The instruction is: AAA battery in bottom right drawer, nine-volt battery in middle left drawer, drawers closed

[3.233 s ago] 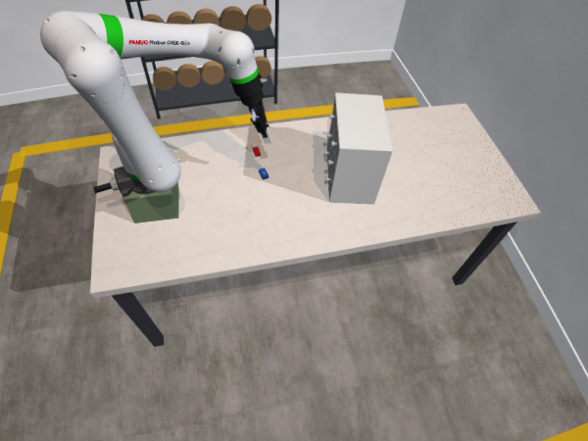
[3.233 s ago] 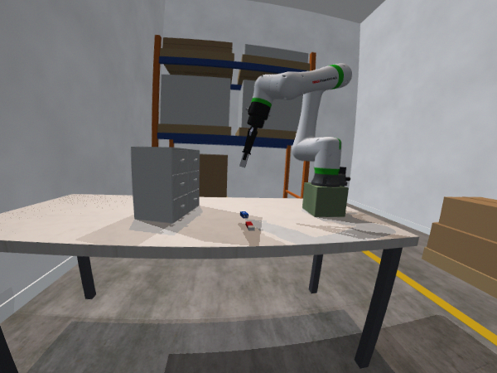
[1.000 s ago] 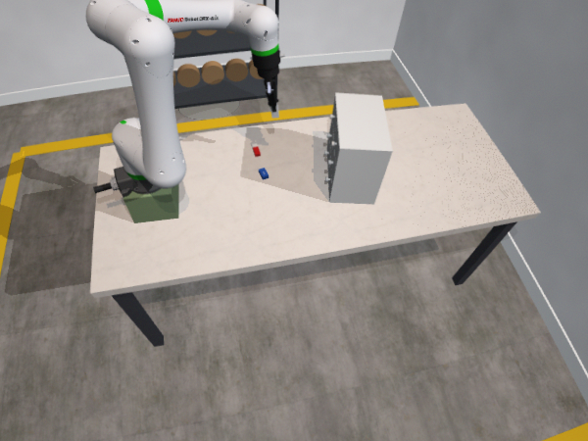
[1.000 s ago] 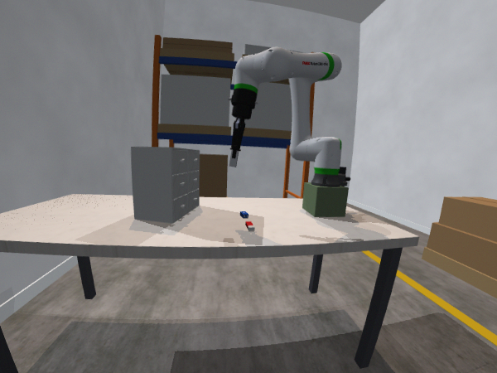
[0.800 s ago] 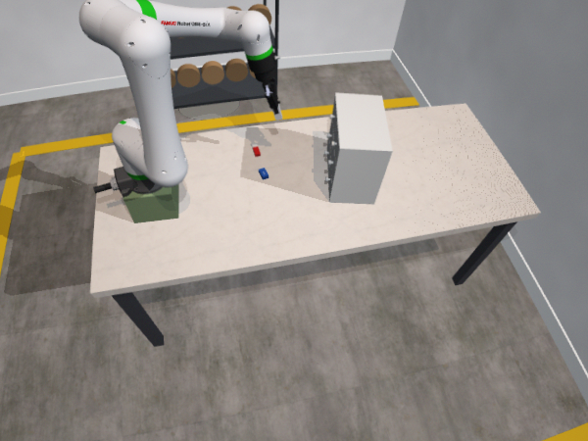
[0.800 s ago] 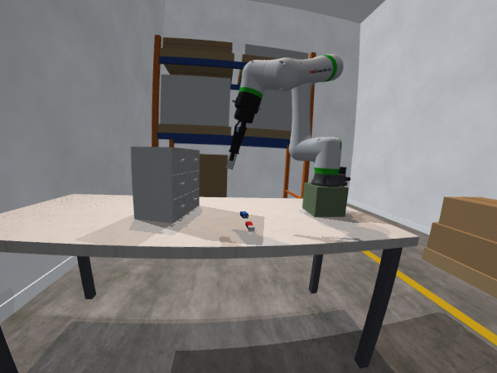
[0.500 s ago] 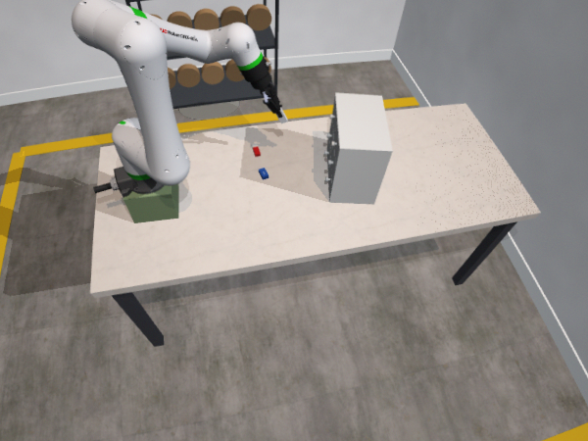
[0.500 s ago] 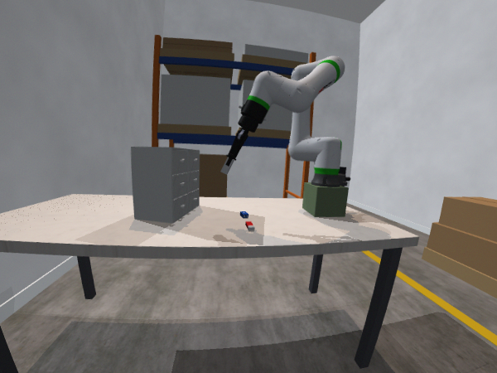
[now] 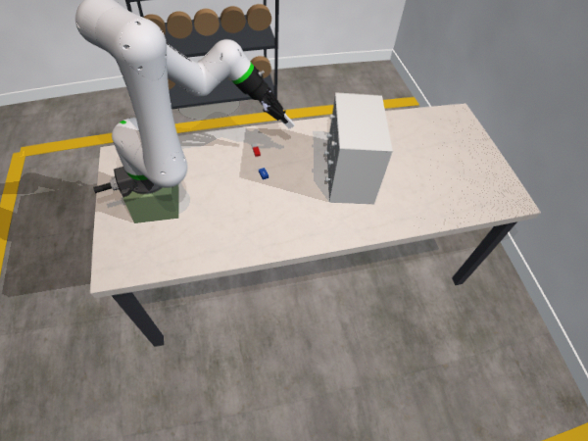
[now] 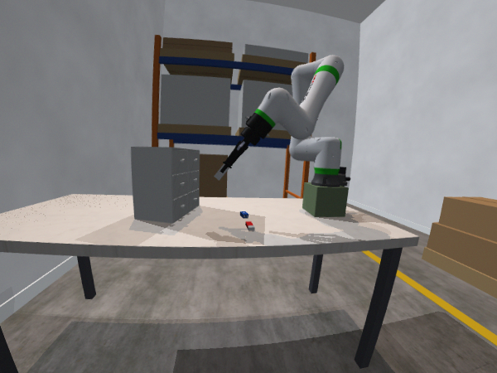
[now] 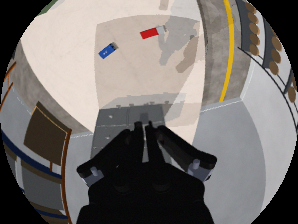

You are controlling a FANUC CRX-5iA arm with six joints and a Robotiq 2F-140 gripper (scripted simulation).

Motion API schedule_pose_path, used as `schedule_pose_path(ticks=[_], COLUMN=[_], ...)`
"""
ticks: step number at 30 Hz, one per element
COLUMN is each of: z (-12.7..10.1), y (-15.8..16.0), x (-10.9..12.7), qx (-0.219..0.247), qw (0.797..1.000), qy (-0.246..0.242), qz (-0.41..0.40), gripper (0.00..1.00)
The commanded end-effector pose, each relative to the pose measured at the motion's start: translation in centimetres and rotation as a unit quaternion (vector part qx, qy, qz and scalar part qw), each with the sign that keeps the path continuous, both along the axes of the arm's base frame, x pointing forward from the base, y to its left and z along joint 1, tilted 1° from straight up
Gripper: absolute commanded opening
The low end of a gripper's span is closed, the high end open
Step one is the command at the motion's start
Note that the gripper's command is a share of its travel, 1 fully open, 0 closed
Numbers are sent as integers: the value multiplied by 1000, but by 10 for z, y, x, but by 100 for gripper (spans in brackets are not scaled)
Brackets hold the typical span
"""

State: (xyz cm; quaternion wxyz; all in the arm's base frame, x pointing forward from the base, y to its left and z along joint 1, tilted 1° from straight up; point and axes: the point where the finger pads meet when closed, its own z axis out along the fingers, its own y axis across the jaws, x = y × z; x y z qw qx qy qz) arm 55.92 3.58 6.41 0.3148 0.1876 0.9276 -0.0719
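Observation:
A small grey chest stands on the table, its drawer fronts facing the arm. All drawers look pushed in. A small red thing and a small blue thing lie on the table in front of the chest. I cannot tell which is which battery. My gripper is shut and empty. It hangs tilted in the air, well above the table, beside the chest's front near its top row.
The arm's green pedestal stands on the table opposite the chest's front. A shelf rack stands behind the table. Cardboard boxes sit on the floor at the side.

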Motion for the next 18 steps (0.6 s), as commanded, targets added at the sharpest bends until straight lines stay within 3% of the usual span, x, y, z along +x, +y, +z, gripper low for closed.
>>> schedule_pose_path(ticks=[1,18], z=[-3,-20], y=[-9,-17], x=[9,26], qx=[-35,-77], qw=[995,978], qy=[-98,-194], qz=[-10,-9], gripper=[0,0])
